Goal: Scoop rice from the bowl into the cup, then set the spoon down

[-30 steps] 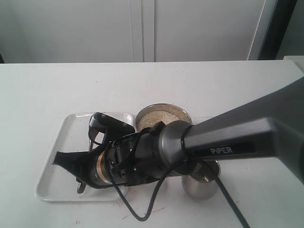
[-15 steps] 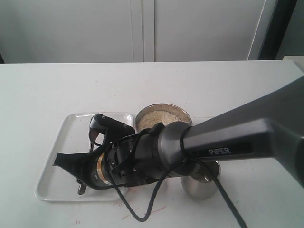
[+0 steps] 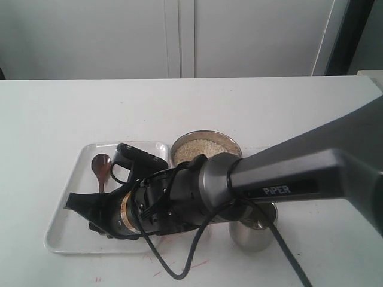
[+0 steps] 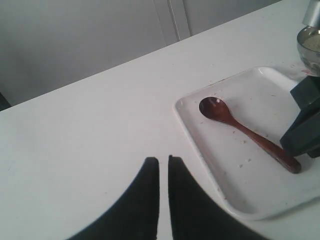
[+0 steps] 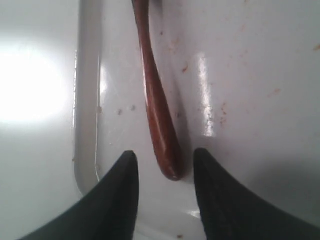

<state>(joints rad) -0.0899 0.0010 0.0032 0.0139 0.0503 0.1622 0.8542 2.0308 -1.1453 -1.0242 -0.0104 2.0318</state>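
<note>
the wooden spoon [image 3: 100, 169] lies flat in the white tray [image 3: 64, 200] on the table [image 3: 60, 113], just beside the bowl [image 3: 237, 147] of rice [image 3: 200, 147]. this looks like the set-down that ends the job. the right gripper [image 5: 164, 152] hangs low over the end of the handle with its jaws spread. a sliver of tray shows on each side of the wood, so it grips nothing, which suits a release. the left gripper [image 4: 163, 159] waits off to the side over bare table, its fingers drawn almost together on nothing, apparently kept clear of the work.

the right arm blocks much of the exterior view. it covers the spoon's handle, the near rim of the bowl and most of the steel cup [image 3: 251, 240]. whether any rice reached the cup cannot be told, since its inside is out of sight. a few stray grains dot the tray. the left wrist view cuts the bowl off at its edge, and the left arm itself does not show in the exterior view.
</note>
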